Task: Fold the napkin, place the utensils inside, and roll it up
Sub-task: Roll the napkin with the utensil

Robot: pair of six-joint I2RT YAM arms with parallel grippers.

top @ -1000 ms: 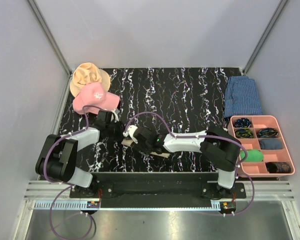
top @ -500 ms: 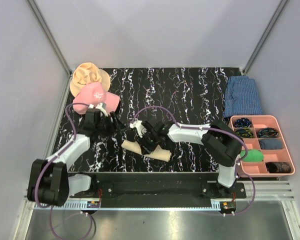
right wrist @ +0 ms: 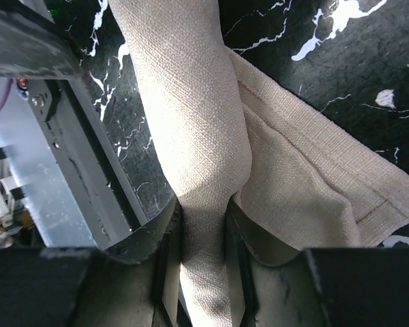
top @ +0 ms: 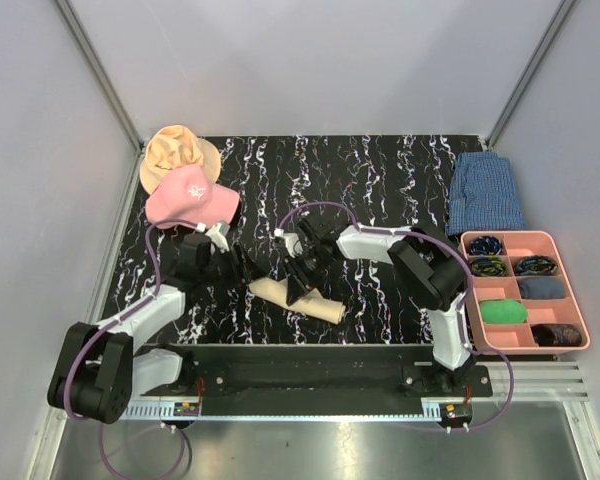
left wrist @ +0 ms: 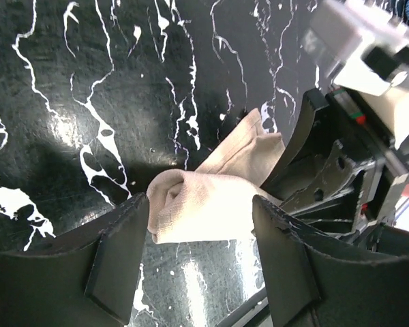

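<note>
The beige napkin (top: 315,305) lies as a roll near the table's front edge. It also shows in the left wrist view (left wrist: 211,204) and the right wrist view (right wrist: 198,102), where a loose flap lies beside the roll. My right gripper (top: 296,288) is shut on the roll's middle, with the fingers pinching the cloth (right wrist: 203,231). My left gripper (top: 248,272) is open at the roll's left end, and its jaws stand either side of that end (left wrist: 199,211) without touching it. The utensils are hidden.
A pink cap (top: 190,197) and a tan floppy hat (top: 175,150) lie at the back left. A blue checked cloth (top: 485,192) lies at the back right. A pink tray (top: 577,300) of small items stands at the right. The table's front edge is close in front of the roll.
My left gripper pulled away from the roll toward the pink cap, then came back to its left end. My right gripper stayed on the roll while its arm swung farther back.
</note>
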